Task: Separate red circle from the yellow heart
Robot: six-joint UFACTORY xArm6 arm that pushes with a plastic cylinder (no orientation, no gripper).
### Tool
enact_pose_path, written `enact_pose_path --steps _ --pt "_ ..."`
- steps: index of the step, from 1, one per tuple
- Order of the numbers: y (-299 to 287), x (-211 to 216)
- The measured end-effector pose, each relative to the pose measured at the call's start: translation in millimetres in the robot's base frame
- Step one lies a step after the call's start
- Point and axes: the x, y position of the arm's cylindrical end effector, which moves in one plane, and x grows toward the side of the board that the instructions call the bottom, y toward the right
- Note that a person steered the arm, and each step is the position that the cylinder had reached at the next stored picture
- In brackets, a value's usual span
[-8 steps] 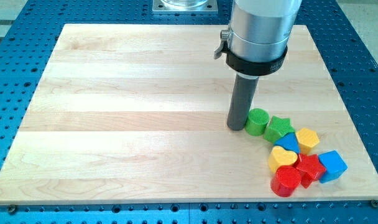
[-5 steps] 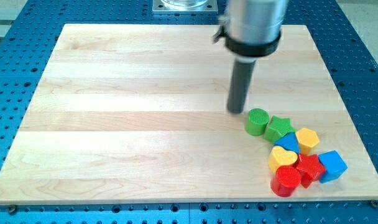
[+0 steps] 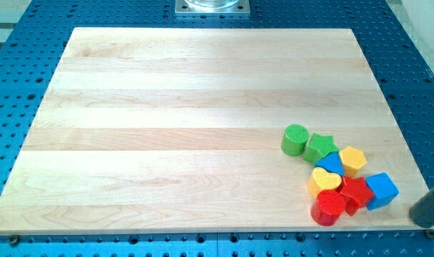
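Note:
The red circle [image 3: 328,207] lies at the bottom of a tight cluster near the board's bottom right, touching the yellow heart [image 3: 324,180] just above it. A dark shape that looks like my rod shows at the view's bottom right edge; my tip [image 3: 422,220] is just inside the board's corner, right of the blue cube [image 3: 381,190] and apart from all the blocks.
The cluster also holds a red star-like block [image 3: 356,193], a yellow hexagon [image 3: 352,160], a blue block [image 3: 331,163], a green star [image 3: 320,147] and a green circle [image 3: 295,139]. The wooden board [image 3: 167,128] lies on a blue perforated table.
The rod has left its spot beside the green circle, moved up the view, and now shows at the bottom right edge. No block has moved.

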Motion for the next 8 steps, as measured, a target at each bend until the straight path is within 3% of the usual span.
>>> enact_pose_path --steps 6,8 --pt "-186 0" --pt "-198 0"
